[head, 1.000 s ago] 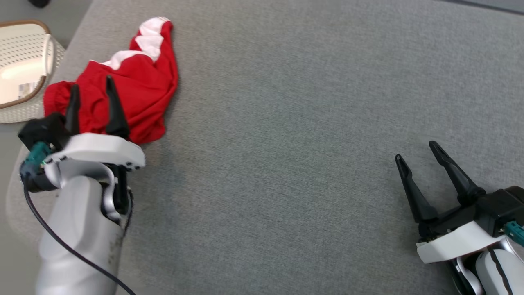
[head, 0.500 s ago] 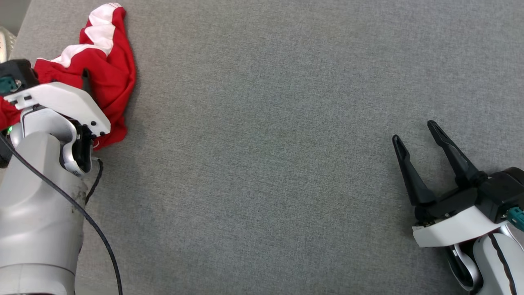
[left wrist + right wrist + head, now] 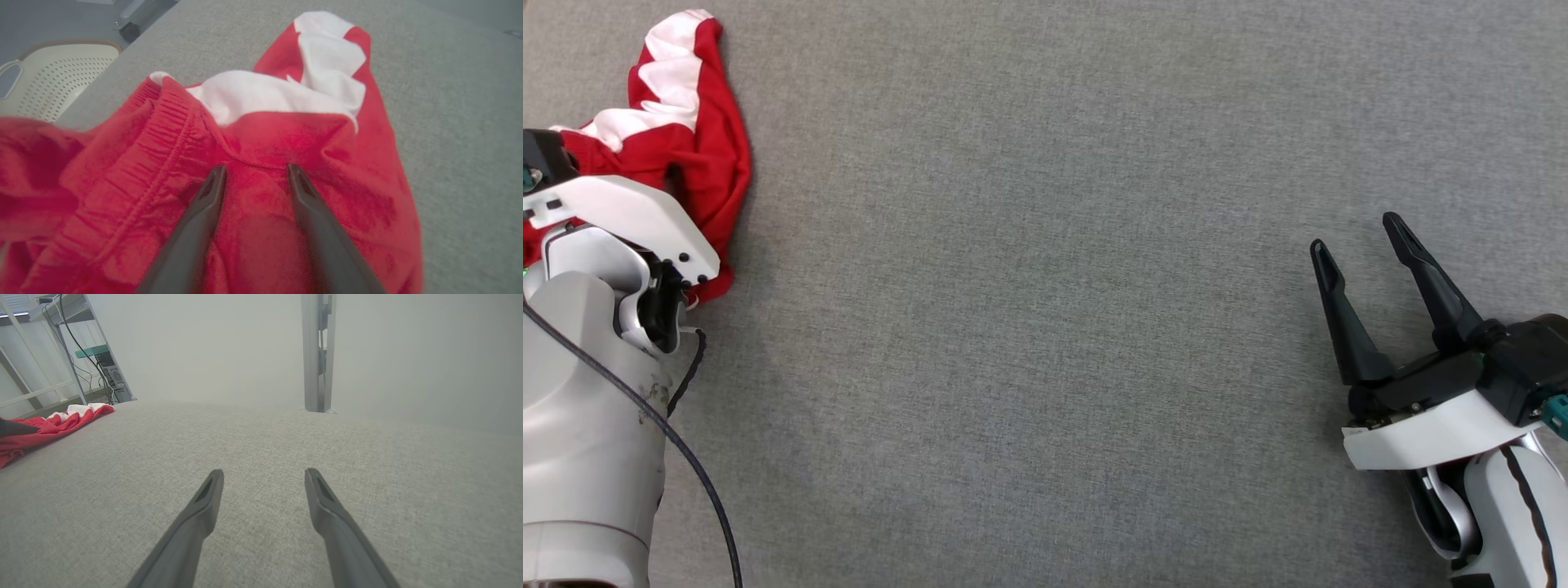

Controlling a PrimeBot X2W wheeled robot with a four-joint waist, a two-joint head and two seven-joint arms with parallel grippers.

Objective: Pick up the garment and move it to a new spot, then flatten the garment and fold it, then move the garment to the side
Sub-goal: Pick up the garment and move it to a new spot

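Lower than a second ago, the left gripper (image 3: pixel 255 173) has sunk onto the garment (image 3: pixel 698 155). In the head view its wrist housing hides most of it, and the red-and-white heap lies far left on the grey padded surface (image 3: pixel 1045 327). The right gripper (image 3: pixel 1356 233) stands wide open over bare fabric. Left wrist view: fingers (image 3: pixel 196 228) parted, tips pressing red cloth, a fold between them; a perforated basket (image 3: pixel 61 77) beyond the edge. Right wrist view: a metal post (image 3: pixel 316 355) behind the surface.

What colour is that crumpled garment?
The garment is red with white patches, clearest in the left wrist view.
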